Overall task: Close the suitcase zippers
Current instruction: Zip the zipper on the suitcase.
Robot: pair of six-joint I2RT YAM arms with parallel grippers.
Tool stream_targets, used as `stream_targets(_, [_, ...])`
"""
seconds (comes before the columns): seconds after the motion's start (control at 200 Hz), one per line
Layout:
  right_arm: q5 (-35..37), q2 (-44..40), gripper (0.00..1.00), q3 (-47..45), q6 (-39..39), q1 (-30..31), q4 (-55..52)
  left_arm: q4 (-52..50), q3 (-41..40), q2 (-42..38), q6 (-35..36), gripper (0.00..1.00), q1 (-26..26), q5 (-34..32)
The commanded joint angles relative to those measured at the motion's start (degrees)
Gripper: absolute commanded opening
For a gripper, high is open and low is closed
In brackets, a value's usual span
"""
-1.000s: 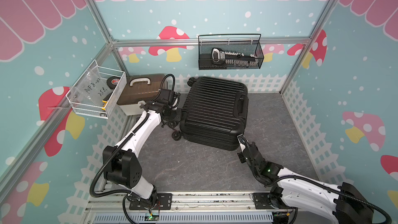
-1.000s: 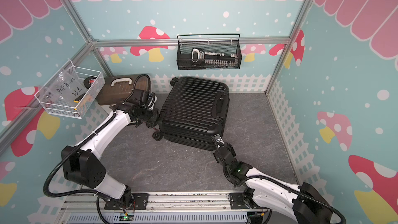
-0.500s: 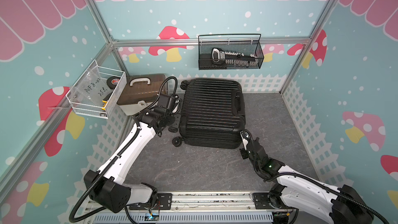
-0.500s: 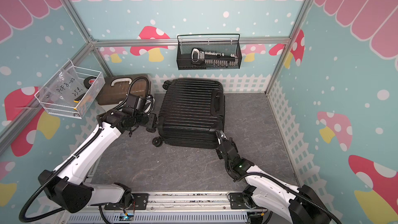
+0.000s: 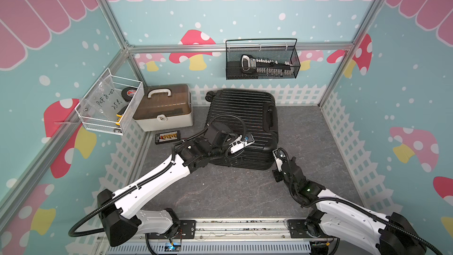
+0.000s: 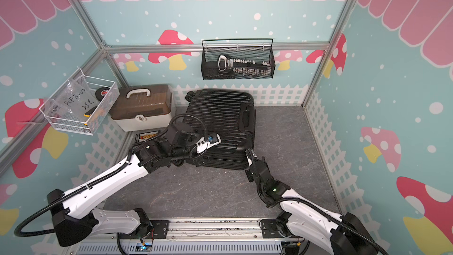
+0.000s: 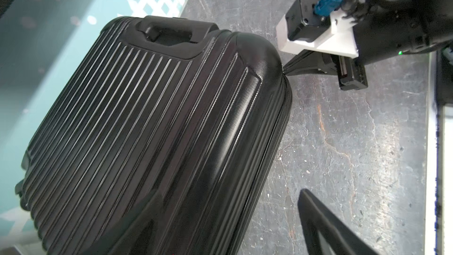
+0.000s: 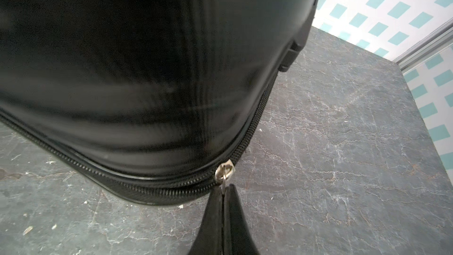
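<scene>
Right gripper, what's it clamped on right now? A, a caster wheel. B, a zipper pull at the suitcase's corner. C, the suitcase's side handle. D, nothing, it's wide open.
B: the right wrist view shows the right gripper shut on the silver zipper pull at the rounded corner of the black suitcase.

Teal mushroom-patterned walls [image 5: 245, 20] enclose a grey marbled floor [image 5: 232, 192].
</scene>
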Motion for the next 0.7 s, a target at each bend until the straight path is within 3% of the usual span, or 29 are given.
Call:
stream_targets(0.0, [-2.91,-0.95,0.0,-0.77,0.42,0.18,1.32,1.47,3.37,4.76,8.87,0.99,-1.51,0.02])
stream_targets(0.2, [-3.44,-2.26,0.0,-0.9,0.33,0.09,0.4,0.75,7.69,12.19,12.63,0.99,-2.87,-3.95])
stream_targets(0.691, [-8.93,-8.58,0.0,-2.61,3.89,0.12,-4.13,8.51,12.58,22.2,10.94,0.97,-2.92,-18.79])
